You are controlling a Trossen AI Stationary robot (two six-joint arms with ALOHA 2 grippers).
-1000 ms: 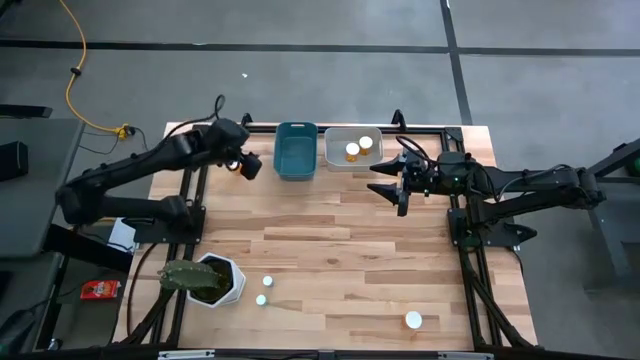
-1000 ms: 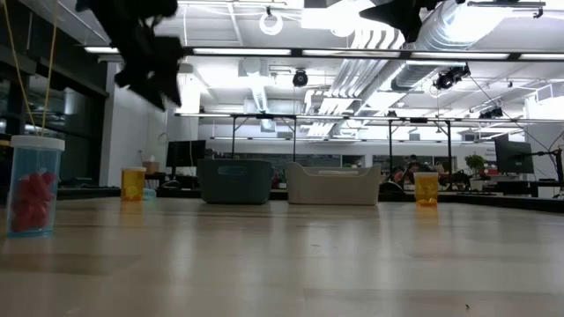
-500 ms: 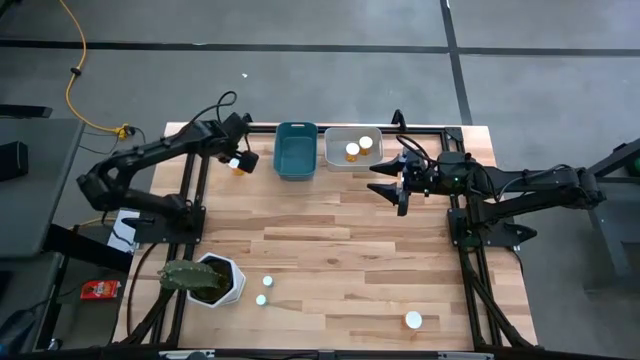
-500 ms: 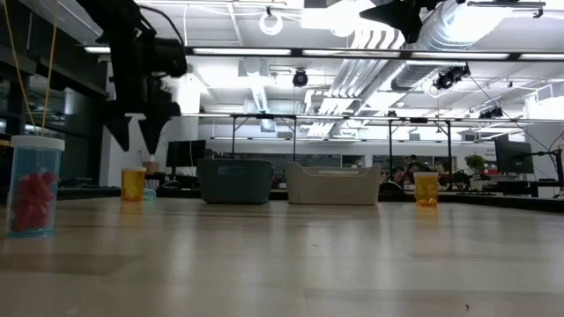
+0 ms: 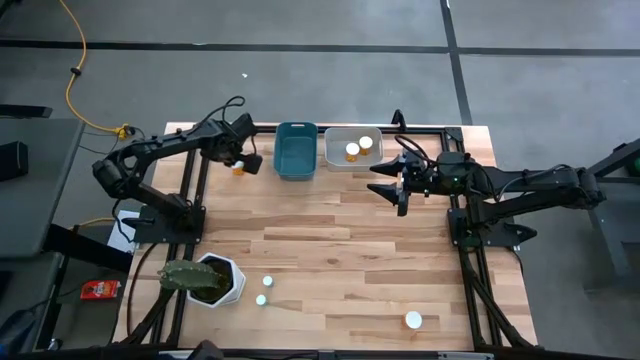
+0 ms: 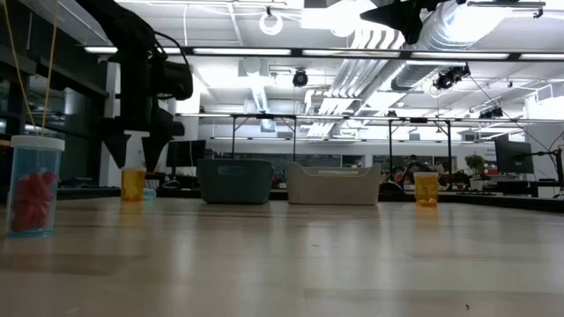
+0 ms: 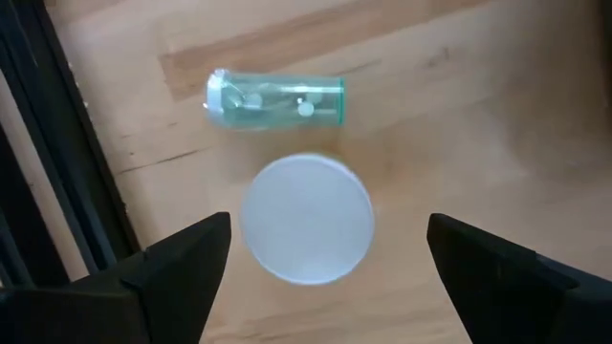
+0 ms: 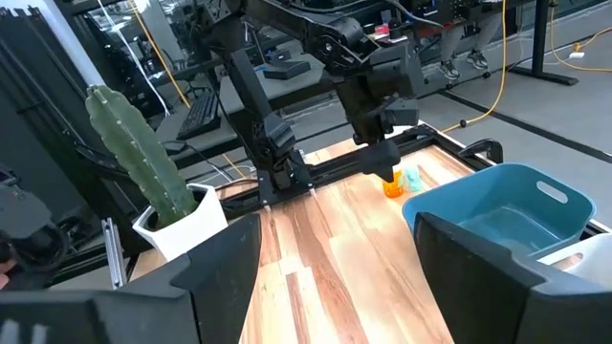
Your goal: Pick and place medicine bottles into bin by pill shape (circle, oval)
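Room: overhead lights, ducts and rows of benches are seen beyond the tabletop (image 5: 330,230), a light plank surface inside a dark frame.
Left arm: reached to the far left corner; the left hand (image 5: 238,160) is held spread directly above an upright amber bottle (image 7: 306,232), its white cap seen between the fingers (image 7: 182,263), nothing gripped. A small clear-green vial (image 7: 275,97) is seen lying on its side just beside that bottle.
Right arm: parked near the grey bin, the right hand (image 5: 392,186) held released and empty.
Blue bin (image 5: 296,150): nothing can be made out inside it.
Grey bin (image 5: 353,148): two white-capped medicine bottles (image 5: 359,147) are held in it, side by side.
Plant pot (image 5: 222,280): white, hexagonal, with a cactus, placed at the near left; not part of the sorting.
Left on the tabletop: two small caps (image 5: 264,291) near the pot, one capped bottle (image 5: 413,320) near the front right, and the bottle under the left hand.
Progress: judged under way; two bottles are binned, several are yet to be sorted, and a grasp at the far left corner appears to be the step in hand.
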